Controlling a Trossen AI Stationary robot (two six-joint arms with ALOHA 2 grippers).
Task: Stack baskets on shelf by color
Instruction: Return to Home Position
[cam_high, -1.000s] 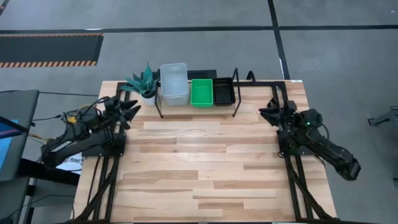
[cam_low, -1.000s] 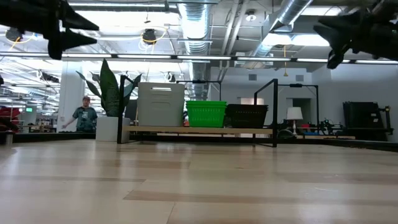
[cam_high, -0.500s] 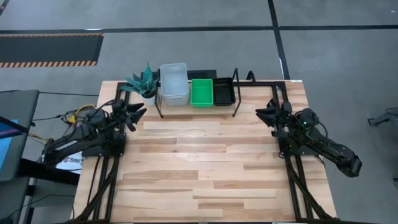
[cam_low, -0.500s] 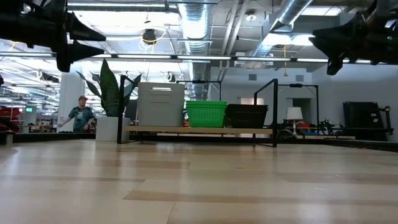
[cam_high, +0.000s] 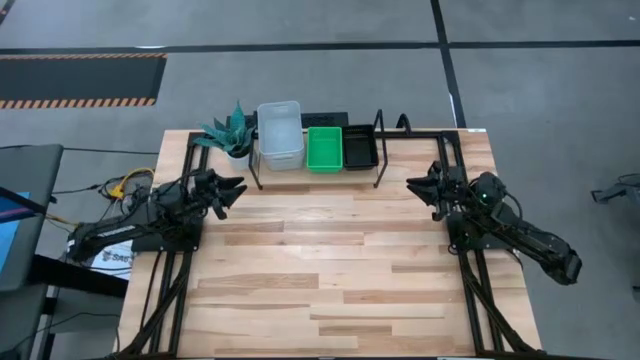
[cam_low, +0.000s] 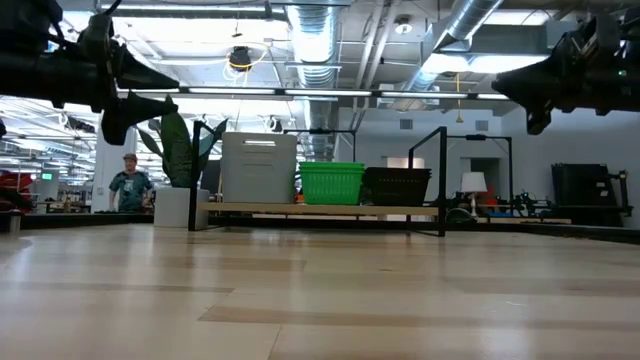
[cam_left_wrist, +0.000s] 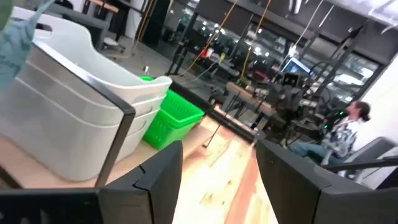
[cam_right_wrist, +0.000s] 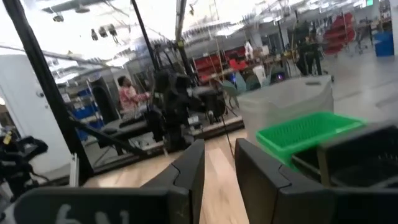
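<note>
Floor hazard stripes (cam_high: 80, 80), overhead only

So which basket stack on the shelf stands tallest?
The grey-white stack, next to the plant; it rises clearly above the green stack and the black stack.

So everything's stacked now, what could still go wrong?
1. The left arm, jaws open, hangs near the plant; a wide swing might clip it.
2. The right arm sits close to the shelf post; a knock could shake it.
3. The white stack stands tallest, so it would likely tip first.
</note>
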